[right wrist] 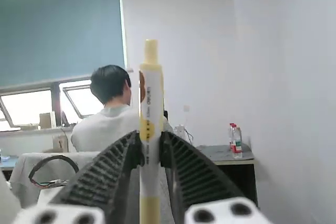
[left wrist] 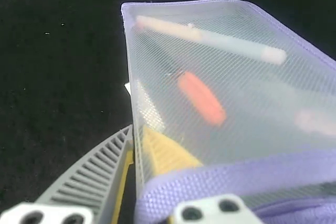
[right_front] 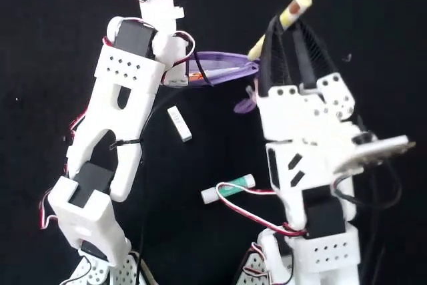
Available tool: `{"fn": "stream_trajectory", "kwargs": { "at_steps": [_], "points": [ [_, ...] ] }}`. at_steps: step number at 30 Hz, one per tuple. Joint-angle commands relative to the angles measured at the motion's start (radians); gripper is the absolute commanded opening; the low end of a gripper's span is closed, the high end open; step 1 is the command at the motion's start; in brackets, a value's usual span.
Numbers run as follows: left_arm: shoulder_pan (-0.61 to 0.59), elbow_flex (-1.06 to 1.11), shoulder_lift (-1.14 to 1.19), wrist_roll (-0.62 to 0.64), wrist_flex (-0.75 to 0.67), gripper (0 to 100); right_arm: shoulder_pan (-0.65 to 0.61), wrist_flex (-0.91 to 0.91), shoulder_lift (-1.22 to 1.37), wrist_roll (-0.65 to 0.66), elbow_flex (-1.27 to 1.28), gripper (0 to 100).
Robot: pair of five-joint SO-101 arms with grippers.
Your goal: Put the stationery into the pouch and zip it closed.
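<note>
The purple-edged mesh pouch is held up over the back middle of the black table. My left gripper is shut on its rim. In the left wrist view the pouch holds a long pale pen and an orange item, and my left gripper pinches the pouch's corner with its grey finger outside. My right gripper is raised just right of the pouch, shut on a yellow-and-white pen. In the right wrist view the pen stands upright between the black fingers of my right gripper.
A small white eraser-like block lies on the table in front of the pouch. A green-and-white stick lies nearer the front, beside the right arm's base. A purple tag hangs at the pouch's right end.
</note>
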Motion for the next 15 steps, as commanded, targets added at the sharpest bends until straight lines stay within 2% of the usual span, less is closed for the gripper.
{"fn": "stream_trajectory", "kwargs": {
  "at_steps": [1,9,15],
  "points": [
    [0.01,-0.058,-0.011,0.014,0.003,3,0.002,-0.169,-0.111,-0.029,0.166,1.1],
    [0.012,-0.058,-0.011,0.014,0.003,3,-0.087,-0.408,-0.05,-0.028,0.346,1.1],
    [0.015,-0.054,-0.011,0.014,0.003,3,-0.097,-0.595,0.151,-0.025,0.334,1.1]
  ]
}}
